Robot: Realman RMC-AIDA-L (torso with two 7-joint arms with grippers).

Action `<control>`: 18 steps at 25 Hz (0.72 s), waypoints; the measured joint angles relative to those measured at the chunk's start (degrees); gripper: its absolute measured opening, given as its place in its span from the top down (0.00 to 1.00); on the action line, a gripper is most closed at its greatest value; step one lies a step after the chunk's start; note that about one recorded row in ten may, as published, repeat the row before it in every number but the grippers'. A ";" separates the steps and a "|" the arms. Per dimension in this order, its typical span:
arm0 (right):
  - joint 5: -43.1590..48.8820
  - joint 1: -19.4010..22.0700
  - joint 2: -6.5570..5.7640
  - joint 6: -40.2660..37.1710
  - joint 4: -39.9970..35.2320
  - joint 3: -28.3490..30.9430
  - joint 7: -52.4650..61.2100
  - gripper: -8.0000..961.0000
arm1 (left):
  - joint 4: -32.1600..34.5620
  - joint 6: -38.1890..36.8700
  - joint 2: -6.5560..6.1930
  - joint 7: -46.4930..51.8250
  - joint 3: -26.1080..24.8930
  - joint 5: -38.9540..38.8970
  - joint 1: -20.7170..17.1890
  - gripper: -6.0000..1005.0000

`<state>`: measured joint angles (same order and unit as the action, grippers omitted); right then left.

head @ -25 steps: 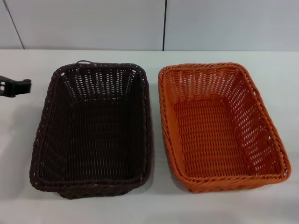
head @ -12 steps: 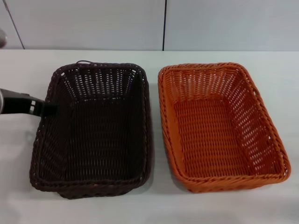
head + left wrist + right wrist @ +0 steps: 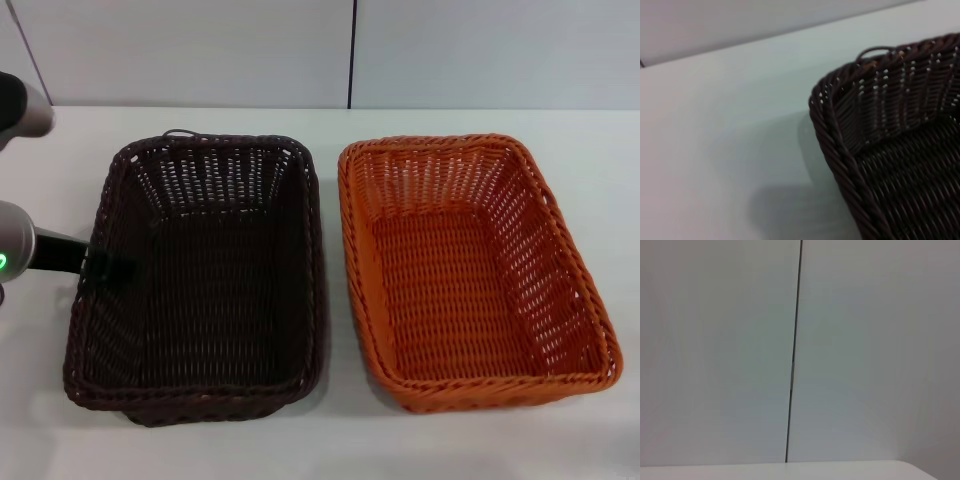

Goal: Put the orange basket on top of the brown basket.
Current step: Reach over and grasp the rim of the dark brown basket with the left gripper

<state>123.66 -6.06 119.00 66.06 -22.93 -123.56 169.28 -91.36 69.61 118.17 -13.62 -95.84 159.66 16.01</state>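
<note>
The brown basket (image 3: 210, 300) sits empty on the left half of the white table. The orange basket (image 3: 460, 285) sits empty right beside it, with a narrow gap between their rims. My left gripper (image 3: 112, 268) reaches in from the left edge of the head view and hangs over the brown basket's left rim, dark against the dark weave. The left wrist view shows a corner of the brown basket (image 3: 890, 150) close up. My right gripper is out of view; the right wrist view shows only the wall and a strip of the table.
The white table (image 3: 330, 445) runs past both baskets on all sides. A pale panelled wall (image 3: 350, 50) with a dark vertical seam stands behind the table's far edge.
My left arm has come in from the left edge, moving right and toward me, from beside the brown basket to over its left rim. The baskets have not moved.
</note>
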 joint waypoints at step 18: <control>0.00 0.31 0.09 0.70 -0.18 0.00 0.00 0.14 | 1.83 0.71 -0.23 -2.11 -0.07 -0.02 1.57 0.57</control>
<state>123.66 -5.75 119.09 66.76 -23.11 -123.57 169.27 -89.53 70.32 117.95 -15.72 -95.92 159.65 17.58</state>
